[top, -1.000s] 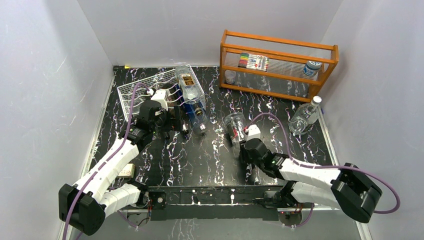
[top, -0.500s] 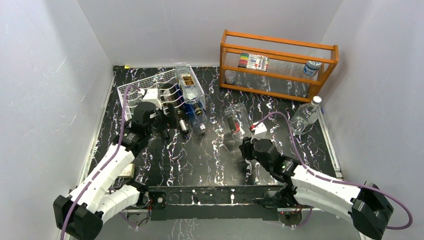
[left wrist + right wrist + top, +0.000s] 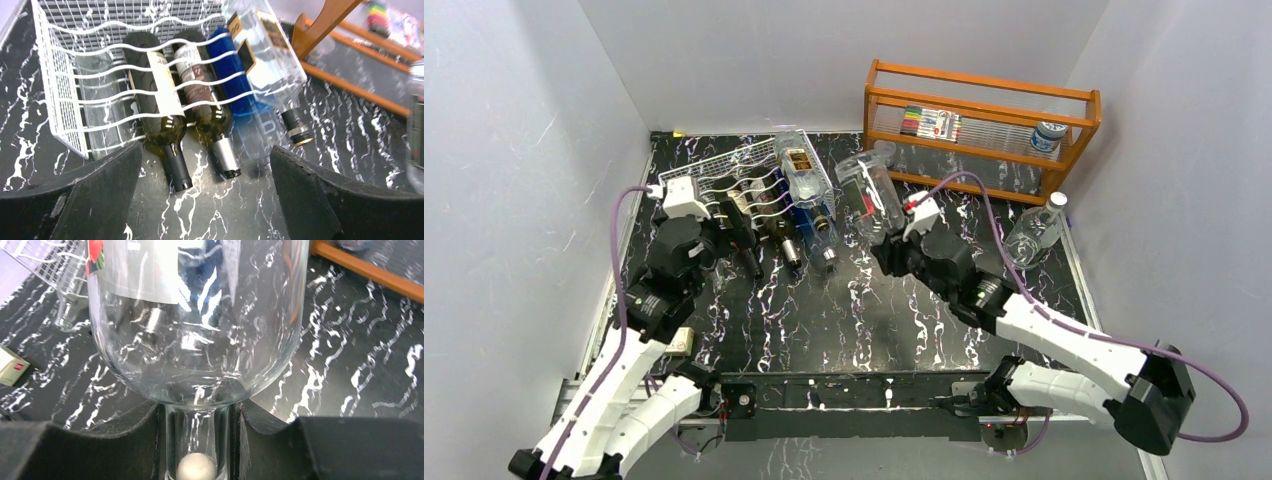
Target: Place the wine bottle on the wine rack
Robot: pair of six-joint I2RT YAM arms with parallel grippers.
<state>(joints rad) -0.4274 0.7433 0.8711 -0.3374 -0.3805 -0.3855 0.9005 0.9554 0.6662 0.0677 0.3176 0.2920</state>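
Since a second ago your right pincer (image 3: 197, 440), clamped on the neck, has carried the clear wine bottle (image 3: 870, 195) up and back, base pointing away. The wine rack (image 3: 707, 165) lies just to its left, with stored bottles lying roughly parallel. Your left pincer (image 3: 205, 152), wide open and empty, sits nearer the rack.

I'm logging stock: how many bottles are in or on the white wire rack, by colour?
dark wine bottles: 2
blue bottle: 1
clear bottles: 2
Total: 5
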